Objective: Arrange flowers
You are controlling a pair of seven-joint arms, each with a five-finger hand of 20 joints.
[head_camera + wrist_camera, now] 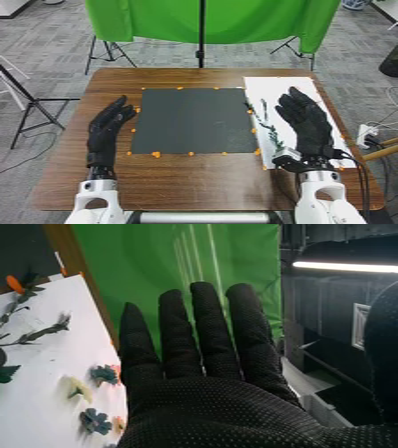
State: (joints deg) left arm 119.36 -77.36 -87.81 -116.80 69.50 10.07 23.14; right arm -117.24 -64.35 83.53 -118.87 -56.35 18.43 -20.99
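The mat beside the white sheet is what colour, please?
The mat is dark grey, which shows best in the head view.

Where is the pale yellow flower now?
The right wrist view shows the pale yellow flower on the white sheet, on the right side of the table, beside the dark blue-grey flower and near the right hand.

In the head view, we see bright light spread across the table [195, 77]. We see a soft shine on the wood near the table's near edge. Near the table's right edge, the white paper [266, 86] looks very bright, and the dark mat [195, 120] looks dull. In the right wrist view, we see a long white lamp [346, 268] glowing in a dark part of the room. We see pale, shiny lines down the green cloth [240, 254], and a soft gray shadow beside the yellow flower [82, 389].
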